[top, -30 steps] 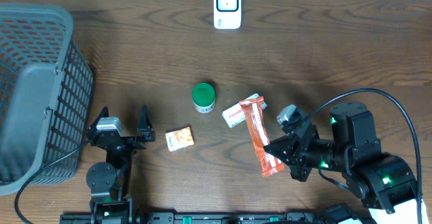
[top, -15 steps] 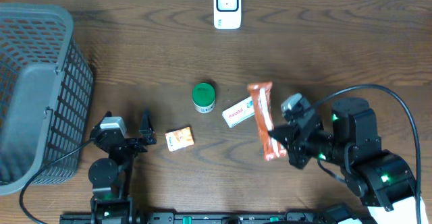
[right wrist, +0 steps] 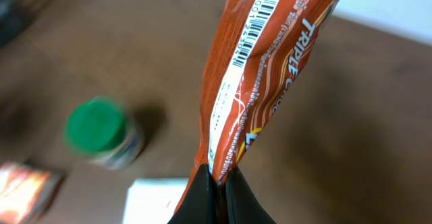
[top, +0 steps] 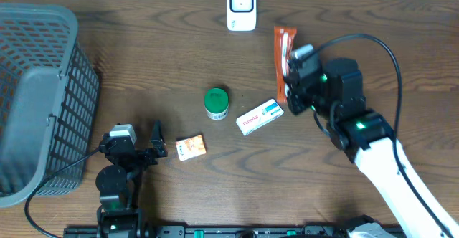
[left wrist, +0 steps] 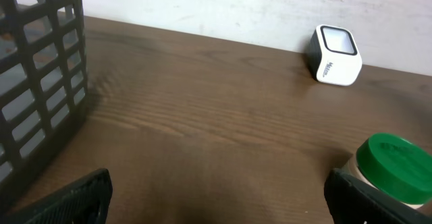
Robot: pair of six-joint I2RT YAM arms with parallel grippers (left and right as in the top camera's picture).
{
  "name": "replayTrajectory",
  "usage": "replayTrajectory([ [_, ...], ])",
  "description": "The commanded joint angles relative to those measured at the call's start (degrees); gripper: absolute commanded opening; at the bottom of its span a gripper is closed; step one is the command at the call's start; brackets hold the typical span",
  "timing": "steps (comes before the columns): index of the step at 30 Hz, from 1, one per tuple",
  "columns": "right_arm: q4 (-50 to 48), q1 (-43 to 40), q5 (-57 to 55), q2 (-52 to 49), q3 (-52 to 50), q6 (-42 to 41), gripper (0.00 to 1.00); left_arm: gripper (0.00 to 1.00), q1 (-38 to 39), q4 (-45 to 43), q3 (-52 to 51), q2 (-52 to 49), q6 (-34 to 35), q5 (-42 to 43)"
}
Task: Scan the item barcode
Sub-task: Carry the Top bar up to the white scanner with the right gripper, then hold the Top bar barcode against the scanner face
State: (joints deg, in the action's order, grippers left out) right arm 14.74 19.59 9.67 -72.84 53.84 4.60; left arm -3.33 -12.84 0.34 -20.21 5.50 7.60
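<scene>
step: presenting snack packet (top: 282, 51) just right of scanner (top: 242, 7) | right gripper (right wrist: 217, 193) pinching packet | left gripper (top: 136, 140) gaping, empty | next: facing barcode (right wrist: 260, 21) to scanner

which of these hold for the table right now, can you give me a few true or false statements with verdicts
1. The right gripper is shut on the orange packet. True.
2. The left gripper holds the green-lidded jar. False: it is open and empty, and the jar stands on the table apart from it.
3. The scanner stands at the table's far edge. True.
4. The orange packet's printed code is out of sight. False: the right wrist view shows the barcode along the packet's edge.
</scene>
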Motion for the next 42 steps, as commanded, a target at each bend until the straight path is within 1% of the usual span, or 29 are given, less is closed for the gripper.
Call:
replayTrajectory([
  [1, -6.1, 1.1, -5.9, -2.7, 1.0, 3.1, 0.01, 0.99, -0.2, 0.0, -0.1, 0.1, -1.0, 0.5],
  [4, -12.9, 1.1, -9.6, -5.1, 1.0, 3.8, 0.01, 0.99, -0.2, 0.0, -0.1, 0.1, -1.0, 0.5],
  [7, -17.3, 1.1, -10.1, -7.0, 1.0, 7.3, 0.01, 0.99, -0.2, 0.0, -0.1, 0.1, -1.0, 0.5],
  [9, -20.8, 1.2, -12.7, -8.2, 1.0, 8.4, 0.01, 0.99, -0.2, 0.0, -0.1, 0.1, -1.0, 0.5],
  [13, -29.6, 1.2, -22.6, -13.1, 1.5, 15.8, 0.01, 0.99, -0.2, 0.1, -0.1, 0.1, -1.0, 0.5],
  [14, -30.5, 1.2, -23.6, -14.7, 2.1, 17.5, 0.01, 0.99, -0.2, 0.3, -0.1, 0.1, -1.0, 0.5],
  [18, -30.3, 1.9, -26.4, -22.1, 6.9, 24.0, 0.01, 0.99, -0.2, 1.6, -0.1, 0.1, -1.0, 0.5],
  [23, -30.4, 2.8, -32.3, -31.5, 15.5, 30.8, 0.01, 0.99, -0.2, 6.4, -0.1, 0.1, -1.0, 0.5],
  [29, -30.7, 4.2, -39.6, -41.7, 25.6, 45.7, 0.01, 0.99, -0.2, 15.8, -0.1, 0.1, -1.0, 0.5],
  [34, -34.1, 5.6, -42.8, -48.0, 29.6, 55.0, 0.01, 0.99, -0.2, 16.2, -0.1, -0.2, -1.0, 0.5],
  [36, -35.2, 5.9, -43.4, -50.2, 30.7, 58.6, 0.01, 0.99, -0.2, 16.3, -0.1, -0.3, -2.1, -1.9],
  [40, -38.6, 6.0, -45.3, -54.2, 32.2, 62.8, 0.01, 0.99, -0.2, 16.4, -0.1, -0.3, -2.1, -2.6],
  [42, -39.7, 6.2, -45.5, -55.7, 32.8, 63.5, 0.01, 0.99, -0.2, 16.4, -0.1, -0.3, -2.1, -2.6],
])
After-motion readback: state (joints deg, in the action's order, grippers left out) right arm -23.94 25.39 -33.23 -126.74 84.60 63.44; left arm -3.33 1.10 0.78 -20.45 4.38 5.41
